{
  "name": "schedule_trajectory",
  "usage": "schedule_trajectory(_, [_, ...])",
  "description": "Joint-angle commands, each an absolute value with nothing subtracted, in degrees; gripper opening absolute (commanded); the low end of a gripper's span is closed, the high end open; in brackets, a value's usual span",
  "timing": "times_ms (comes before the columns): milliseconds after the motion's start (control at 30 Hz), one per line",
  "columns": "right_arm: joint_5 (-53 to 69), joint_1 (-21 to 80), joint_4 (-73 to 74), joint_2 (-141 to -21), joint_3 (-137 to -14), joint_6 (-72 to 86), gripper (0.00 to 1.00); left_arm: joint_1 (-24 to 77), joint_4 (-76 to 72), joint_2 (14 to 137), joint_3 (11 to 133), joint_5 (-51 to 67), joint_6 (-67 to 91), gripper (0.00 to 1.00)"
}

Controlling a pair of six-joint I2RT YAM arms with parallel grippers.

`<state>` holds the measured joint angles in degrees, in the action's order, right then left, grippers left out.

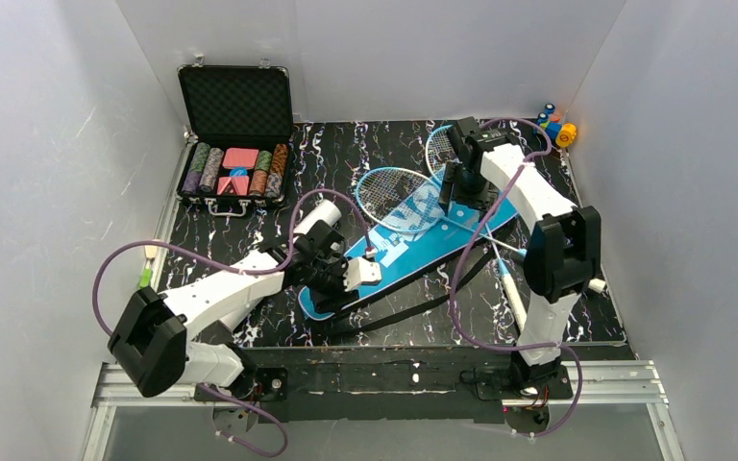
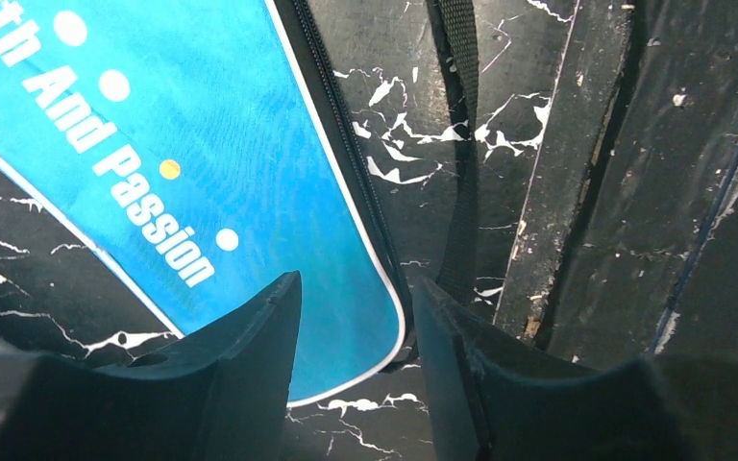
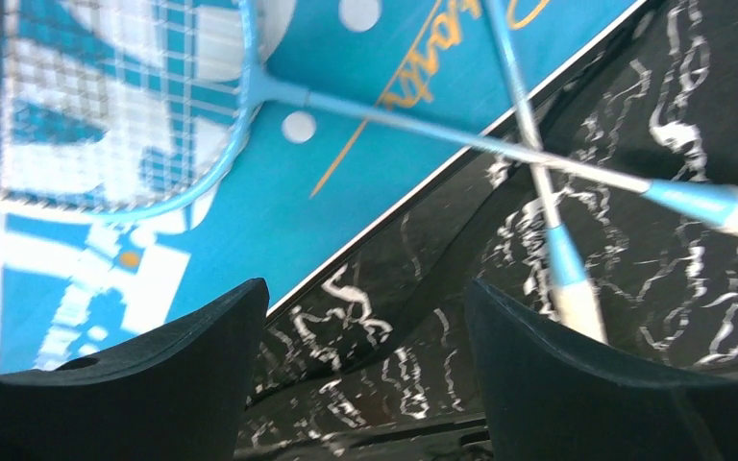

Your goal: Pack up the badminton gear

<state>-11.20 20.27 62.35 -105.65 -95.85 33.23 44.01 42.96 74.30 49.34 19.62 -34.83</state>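
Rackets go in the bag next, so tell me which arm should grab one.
Right, probably. The right gripper hangs open over the crossed shafts of the two rackets, at the edge of the blue bag. The left gripper sits at the bag's narrow near end, with no racket below it.

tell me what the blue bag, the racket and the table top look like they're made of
Blue bag: likely woven synthetic fabric, slight sheen, printed white lettering, zip along the edge.
Racket: painted light-blue metal or composite, can't tell which; thin glossy shaft, taut white strings.
Table top: black marble-look sheet with white veins, probably printed laminate, smooth.
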Motion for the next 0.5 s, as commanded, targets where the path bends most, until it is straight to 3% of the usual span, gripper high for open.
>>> schedule_trajectory(0, [-21.9, 20.5, 66.7, -109.3, -101.3, 28.3, 0.83, 44.3, 40.1, 77.1, 51.1, 20.9, -37.1, 0.46])
schedule_trajectory(267, [-28.5, 19.8, 62.0, -109.9, -96.5, 23.4, 0.88, 44.4, 39.0, 82.0, 54.7, 20.3, -37.3, 0.46])
schedule_trajectory(467, [-19.5, 16.0, 54.9, -110.0, -95.1, 20.7, 0.89, 44.4, 39.5, 80.9, 55.5, 20.0, -36.9, 0.46])
